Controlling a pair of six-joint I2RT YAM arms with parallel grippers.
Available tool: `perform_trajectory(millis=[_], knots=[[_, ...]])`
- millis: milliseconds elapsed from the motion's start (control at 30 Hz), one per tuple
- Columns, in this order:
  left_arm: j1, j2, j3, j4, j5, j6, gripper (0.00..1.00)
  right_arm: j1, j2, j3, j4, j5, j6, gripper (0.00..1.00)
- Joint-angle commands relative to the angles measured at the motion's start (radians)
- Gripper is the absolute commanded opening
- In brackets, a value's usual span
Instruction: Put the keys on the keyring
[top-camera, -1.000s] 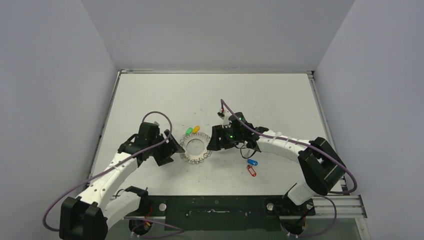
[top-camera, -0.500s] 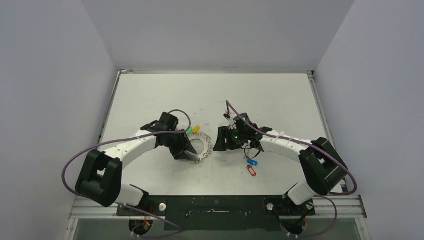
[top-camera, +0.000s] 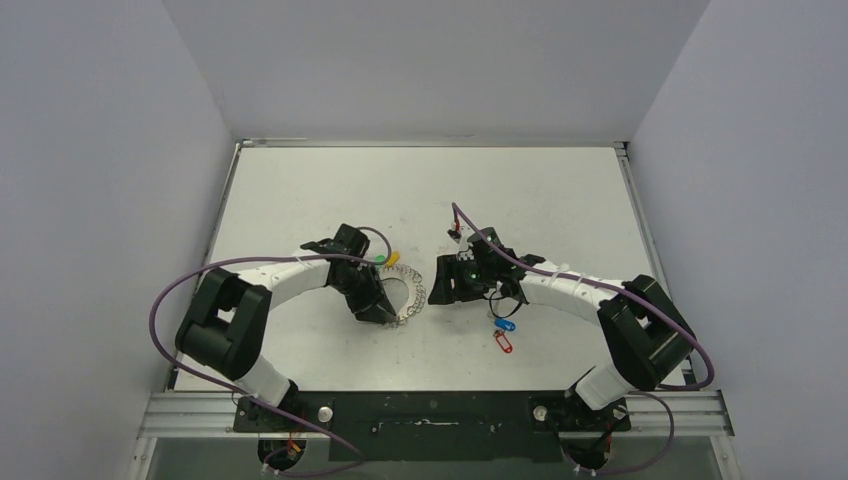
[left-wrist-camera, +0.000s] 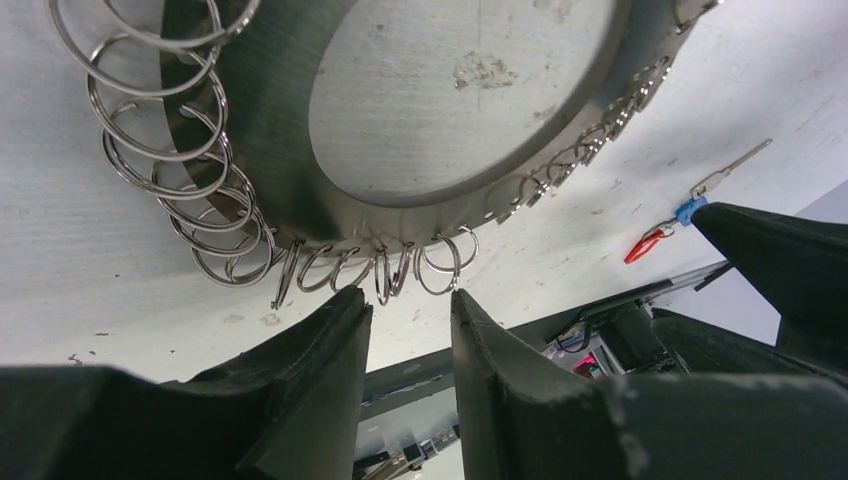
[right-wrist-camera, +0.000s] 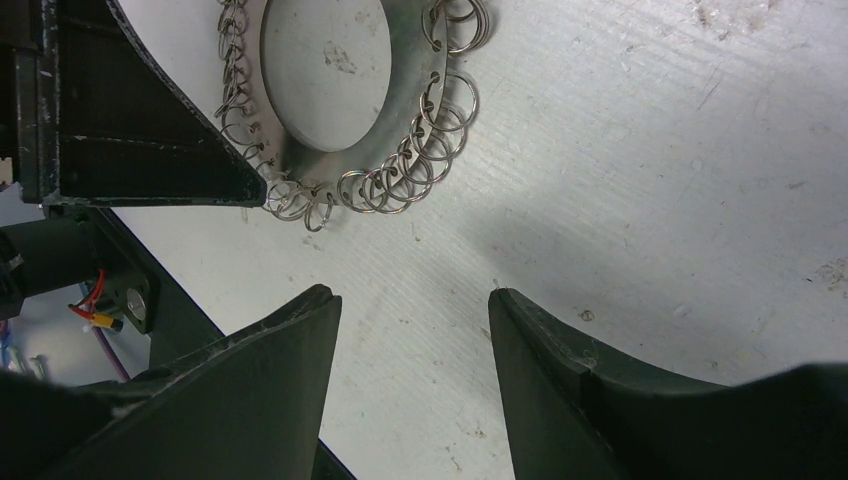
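By keyring (left-wrist-camera: 240, 100) rim — L pincer (left-wrist-camera: 404, 298), jaws part-open, at wire loops (left-wrist-camera: 400, 270).

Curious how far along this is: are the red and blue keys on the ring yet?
Off. The blue key and the red key lie on the table, apart from the keyring.
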Motion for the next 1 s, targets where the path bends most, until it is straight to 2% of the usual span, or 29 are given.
perform_trajectory(millis=[0, 300, 500, 967], knots=[[-0.003, 0.030, 0.043, -0.005, -0.014, -0.002, 0.32, -0.010, -0.038, -0.001, 0.016, 0.011, -0.008, 0.57], [-0.002, 0.036, 0.027, -0.006, -0.033, -0.017, 0.30, -0.015, -0.040, -0.005, 0.015, 0.010, -0.005, 0.57], [-0.003, 0.065, 0.027, 0.018, -0.022, -0.014, 0.19, -0.017, -0.044, -0.006, 0.016, 0.009, -0.006, 0.57], [-0.003, 0.054, 0.053, 0.004, -0.031, 0.009, 0.00, -0.026, -0.061, -0.006, 0.009, 0.007, -0.011, 0.57]])
